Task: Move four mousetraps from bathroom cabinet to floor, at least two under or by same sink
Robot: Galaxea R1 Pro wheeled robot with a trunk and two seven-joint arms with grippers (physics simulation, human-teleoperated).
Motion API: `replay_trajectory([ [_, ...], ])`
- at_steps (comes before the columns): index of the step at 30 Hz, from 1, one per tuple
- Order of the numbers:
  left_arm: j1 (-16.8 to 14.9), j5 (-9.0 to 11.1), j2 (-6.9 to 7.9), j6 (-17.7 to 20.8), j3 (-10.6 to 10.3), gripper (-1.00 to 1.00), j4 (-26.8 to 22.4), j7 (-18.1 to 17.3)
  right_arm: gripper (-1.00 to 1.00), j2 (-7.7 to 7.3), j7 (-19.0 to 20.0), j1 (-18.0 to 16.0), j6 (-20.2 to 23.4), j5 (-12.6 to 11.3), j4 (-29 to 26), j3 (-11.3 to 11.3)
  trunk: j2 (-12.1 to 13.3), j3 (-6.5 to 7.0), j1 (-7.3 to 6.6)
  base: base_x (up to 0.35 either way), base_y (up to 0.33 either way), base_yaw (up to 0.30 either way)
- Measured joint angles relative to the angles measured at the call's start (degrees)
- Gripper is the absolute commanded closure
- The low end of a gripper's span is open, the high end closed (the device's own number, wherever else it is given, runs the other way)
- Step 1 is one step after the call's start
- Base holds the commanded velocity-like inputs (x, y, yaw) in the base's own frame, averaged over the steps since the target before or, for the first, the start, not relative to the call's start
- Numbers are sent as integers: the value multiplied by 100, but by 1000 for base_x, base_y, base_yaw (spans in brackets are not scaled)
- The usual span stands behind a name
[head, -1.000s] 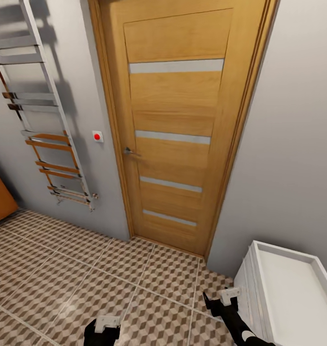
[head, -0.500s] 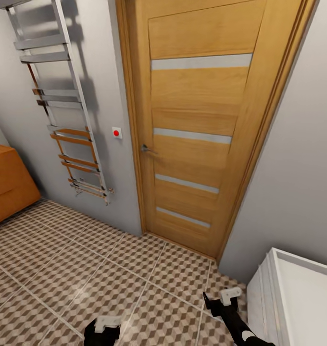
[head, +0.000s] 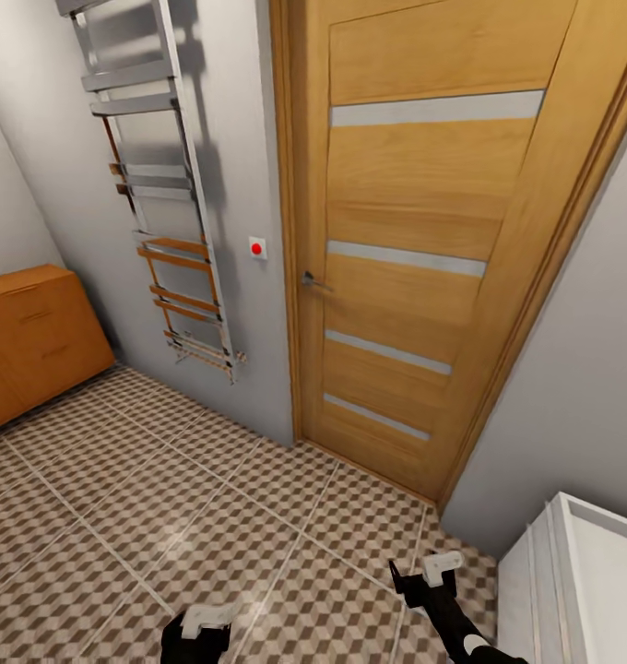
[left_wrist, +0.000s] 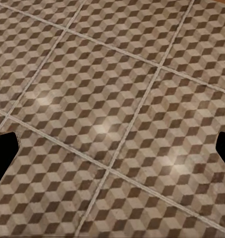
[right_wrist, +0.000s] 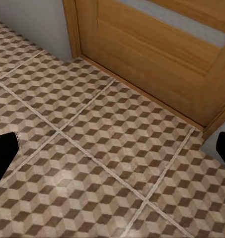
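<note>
The cabinet [head: 32, 337] stands at nine o'clock in the head view, against the grey wall, drawers closed; no mousetraps are visible; the bathroom floor [head: 166, 516] spreads across the lower half; a wooden door [head: 424, 249] fills twelve to two o'clock, a towel rail [head: 161, 194] at eleven; the left gripper [left_wrist: 112, 148] and right gripper [right_wrist: 112, 153] both hang spread wide, empty, above the tiles.

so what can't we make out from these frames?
- Orange-brown wooden cabinet: head view, cut off by the left edge; contents hidden behind closed drawer fronts, no mousetraps visible.
- White unit: head view, cut off by the right and bottom edges; can't identify.
- Left tool and right tool: head view, near the bottom edge; wrist views catch dark fingertips at the edges, apparently open.
</note>
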Motion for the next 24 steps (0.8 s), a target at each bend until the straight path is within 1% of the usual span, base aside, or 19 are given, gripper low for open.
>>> replay_trajectory([
  [24,0,-1,0,0,2,-100,0,0,-100,32,0,0,6,0,0,-1,-1,-149,0,0,0,196],
])
